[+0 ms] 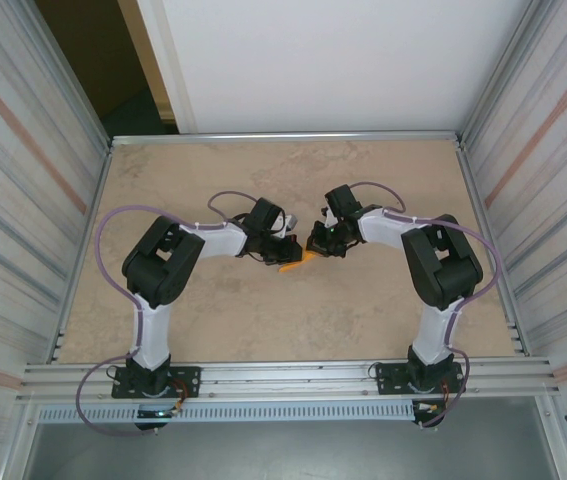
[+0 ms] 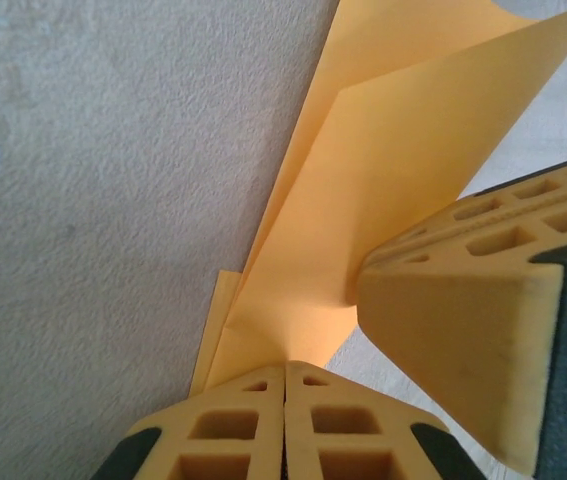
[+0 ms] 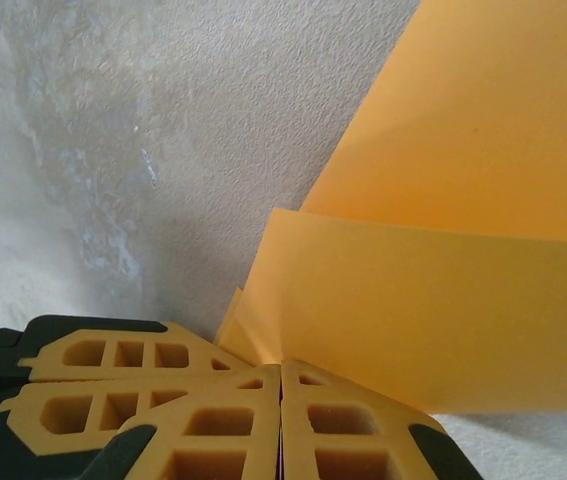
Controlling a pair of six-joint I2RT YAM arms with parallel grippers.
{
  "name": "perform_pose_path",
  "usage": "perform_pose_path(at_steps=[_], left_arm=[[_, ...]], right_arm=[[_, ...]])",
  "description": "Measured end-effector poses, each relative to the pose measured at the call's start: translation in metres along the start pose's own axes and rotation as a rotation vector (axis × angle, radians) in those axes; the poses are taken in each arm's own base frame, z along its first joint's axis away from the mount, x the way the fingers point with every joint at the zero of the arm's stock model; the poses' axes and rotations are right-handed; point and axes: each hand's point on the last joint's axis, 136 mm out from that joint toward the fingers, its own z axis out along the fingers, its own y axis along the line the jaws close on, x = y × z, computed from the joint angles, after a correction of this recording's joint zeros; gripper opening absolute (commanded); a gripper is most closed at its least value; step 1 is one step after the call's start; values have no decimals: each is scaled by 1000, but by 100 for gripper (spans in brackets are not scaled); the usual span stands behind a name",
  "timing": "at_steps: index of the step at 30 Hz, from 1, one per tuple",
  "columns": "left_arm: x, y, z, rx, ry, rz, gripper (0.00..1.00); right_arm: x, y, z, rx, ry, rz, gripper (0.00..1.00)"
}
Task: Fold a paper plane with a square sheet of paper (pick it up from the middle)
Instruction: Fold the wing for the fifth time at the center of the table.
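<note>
Orange and partly folded, the sheet of paper (image 1: 297, 262) sits at the middle of the tan table (image 1: 263, 330), far from every edge, with the left gripper (image 2: 285, 375) and the right gripper (image 3: 281, 372) both clamped on it, side by side.

Grips the orange paper (image 3: 433, 300) at its folded lower corner with the right gripper (image 3: 281, 395), yellow fingers pressed together. Meets the left gripper (image 3: 233, 372) just to the left, at the same corner. Fans up and right in layers above the mottled pale table (image 3: 113, 150).
</note>
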Motion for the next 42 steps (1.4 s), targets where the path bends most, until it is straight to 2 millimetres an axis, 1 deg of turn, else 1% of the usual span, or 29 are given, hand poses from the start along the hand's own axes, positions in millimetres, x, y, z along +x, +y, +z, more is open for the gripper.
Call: perform_pose_path(at_steps=[7,11,15,21,24,30,37,39,40,42], left_arm=[[0,0,0,-1,0,0,9],[0,0,0,-2,1,-2,8],[0,1,0,-2,2,-2,8],[1,2,1,1,-2,-1,7],[2,2,1,5,-7,1,7],[2,2,1,12,-14,3,7],[2,1,1,13,-14,4,7],[1,1,1,12,-14,3,7],[1,1,0,11,-12,2,7],[2,1,0,9,-8,-1,7]], right_arm=[[0,-7,6,12,10,13,8],[-4,-10,5,11,2,21,8],[-8,-20,4,13,-7,43,7],[-10,-29,0,-41,-7,57,7],[-19,-42,-8,-61,-28,85,7],[-47,-76,-29,-93,-95,175,8],[-78,-116,-58,-42,-216,244,8],[-82,-116,-70,-21,-249,237,9],[-82,-111,-75,-20,-261,221,9],[-81,-93,-87,-24,-289,168,9]])
